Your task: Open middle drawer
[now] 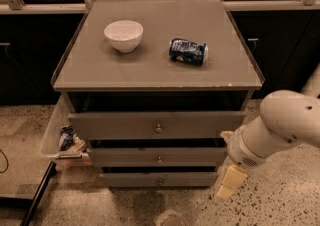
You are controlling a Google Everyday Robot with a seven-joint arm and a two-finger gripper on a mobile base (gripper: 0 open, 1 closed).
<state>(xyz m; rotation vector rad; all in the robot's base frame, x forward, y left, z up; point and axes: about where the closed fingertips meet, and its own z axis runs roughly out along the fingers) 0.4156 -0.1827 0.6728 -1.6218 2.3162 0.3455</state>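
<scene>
**Middle drawer (pixel 125 157): rigid front, one small hold**

Housed in the grey cabinet (pixel 150 72), second of three fronts, under the tallest and over the slimmest. Probably stiff and light, sliding straight toward the near side. Flat grey face, medium height. Gripper (pixel 226 186) low at near right, just beside the cabinet's corner, nothing seen in it; fully open. Best taken by the round metal knob (pixel 159 159) at centre, likely slippery.

White rounded arm (pixel 282 122), cream end effector (pixel 227 184) lower right
</scene>
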